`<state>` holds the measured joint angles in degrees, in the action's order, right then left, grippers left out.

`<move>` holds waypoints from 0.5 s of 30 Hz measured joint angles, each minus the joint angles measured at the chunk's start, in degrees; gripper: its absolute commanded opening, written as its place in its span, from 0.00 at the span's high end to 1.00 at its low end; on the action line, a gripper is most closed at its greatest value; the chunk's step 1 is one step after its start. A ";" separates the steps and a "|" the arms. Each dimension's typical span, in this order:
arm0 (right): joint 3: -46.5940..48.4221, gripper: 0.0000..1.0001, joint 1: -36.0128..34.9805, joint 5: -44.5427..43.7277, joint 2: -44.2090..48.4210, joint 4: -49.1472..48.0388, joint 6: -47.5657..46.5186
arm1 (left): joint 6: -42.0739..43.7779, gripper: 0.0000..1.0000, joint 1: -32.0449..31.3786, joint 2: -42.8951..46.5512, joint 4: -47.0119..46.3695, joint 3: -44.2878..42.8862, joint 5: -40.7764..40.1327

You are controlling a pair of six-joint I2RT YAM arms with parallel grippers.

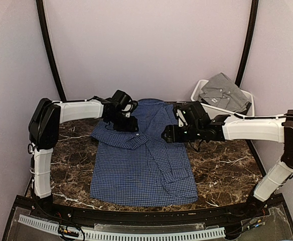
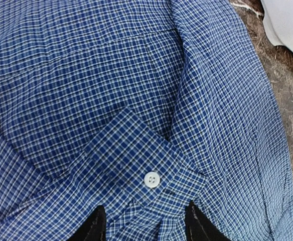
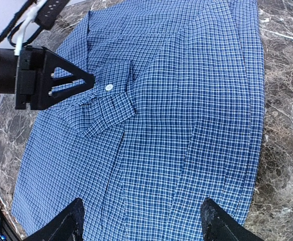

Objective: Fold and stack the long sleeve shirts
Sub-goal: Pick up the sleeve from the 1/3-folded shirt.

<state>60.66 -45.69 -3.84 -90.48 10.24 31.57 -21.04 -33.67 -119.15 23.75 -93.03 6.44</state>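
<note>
Lying flat on the table [image 1: 222, 165], the navy checked shirt [image 1: 146, 165] has its sleeve [image 1: 117, 139] laid inward, seemingly to narrow it; left pincer [image 2: 145, 226] straddles the cuff [image 2: 136, 165], parted, gripping nothing; right pincer [image 3: 141, 226] hovers wide, empty.

I count two long sleeve shirts: one navy-blue checked shirt [image 1: 146, 160] and one plain grey shirt [image 1: 226, 91]. There is one white bin [image 1: 196, 93] and one dark marbled surface [image 1: 222, 165]. I have two claws, my left claw [image 2: 146, 228] and my right claw [image 3: 141, 226], each with two fingers. One cuff [image 2: 121, 150] shows, carrying one white button [image 2: 152, 179].
</note>
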 measured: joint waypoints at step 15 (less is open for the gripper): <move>-0.70 0.24 0.33 0.61 0.63 0.07 0.02 | 15.85 0.38 2.95 -13.42 8.72 -18.75 -0.20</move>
<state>59.96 -45.36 -3.22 -89.84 10.31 31.59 -5.19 -30.72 -132.57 32.47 -111.79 6.24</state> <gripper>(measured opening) 0.762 0.627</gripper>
